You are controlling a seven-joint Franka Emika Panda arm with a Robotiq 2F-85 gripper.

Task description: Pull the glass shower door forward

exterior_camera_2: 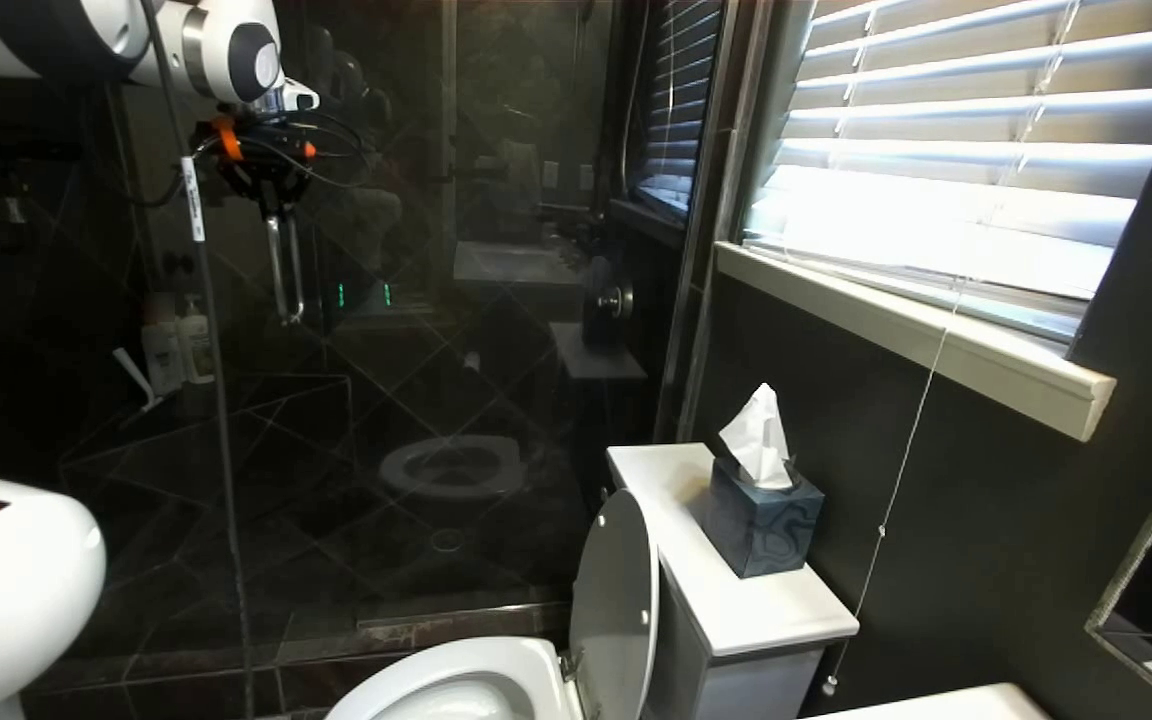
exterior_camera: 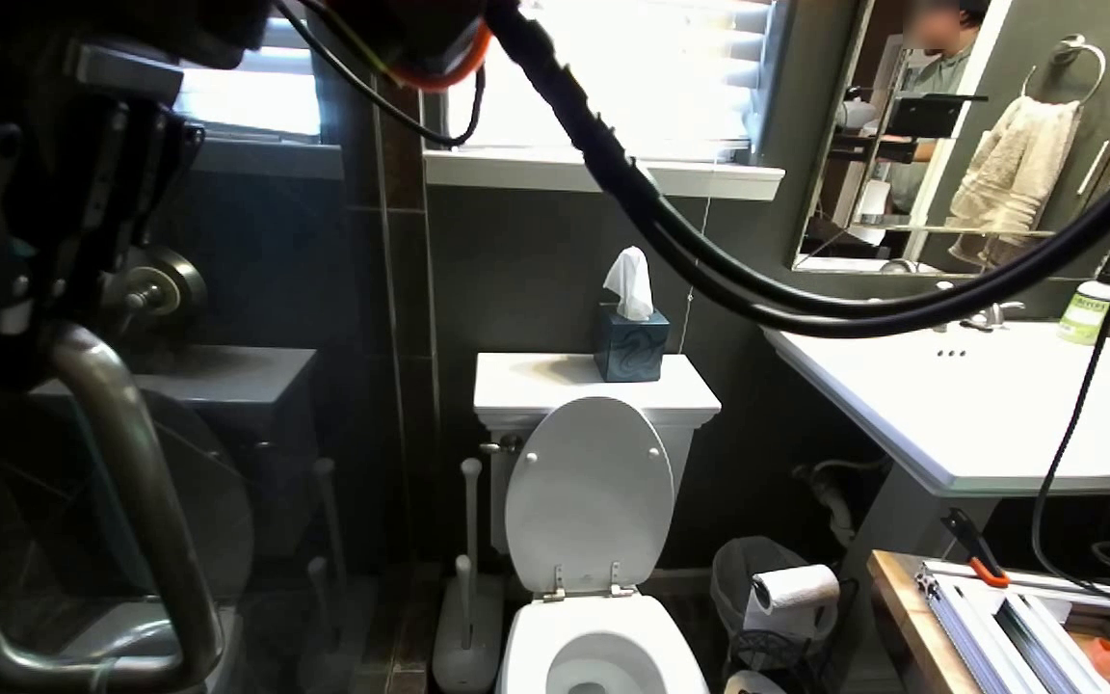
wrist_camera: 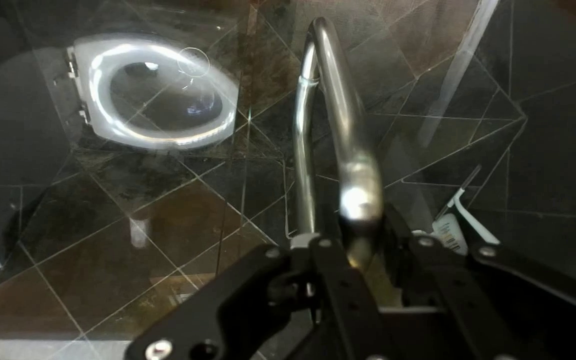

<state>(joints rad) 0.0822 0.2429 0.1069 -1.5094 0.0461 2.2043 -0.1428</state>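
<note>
The curved metal handle [wrist_camera: 343, 100] of the glass shower door [exterior_camera_2: 276, 400] is gripped by the hand [wrist_camera: 363, 225], its fingers [wrist_camera: 435, 270] closed on either side of it; the door is seen towards nine o'clock in both exterior views; in an exterior view the white toilet [exterior_camera: 603, 627] is shown at six o'clock, lid [exterior_camera: 589, 482] raised, with a blue tissue box [exterior_camera: 634, 349] set on its tank [exterior_camera: 536, 381]

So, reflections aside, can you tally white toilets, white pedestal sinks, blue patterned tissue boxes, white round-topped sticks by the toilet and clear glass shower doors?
White toilet: 1
White pedestal sink: 1
Blue patterned tissue box: 1
White round-topped sticks: 2
Clear glass shower door: 1
Total: 6
</note>
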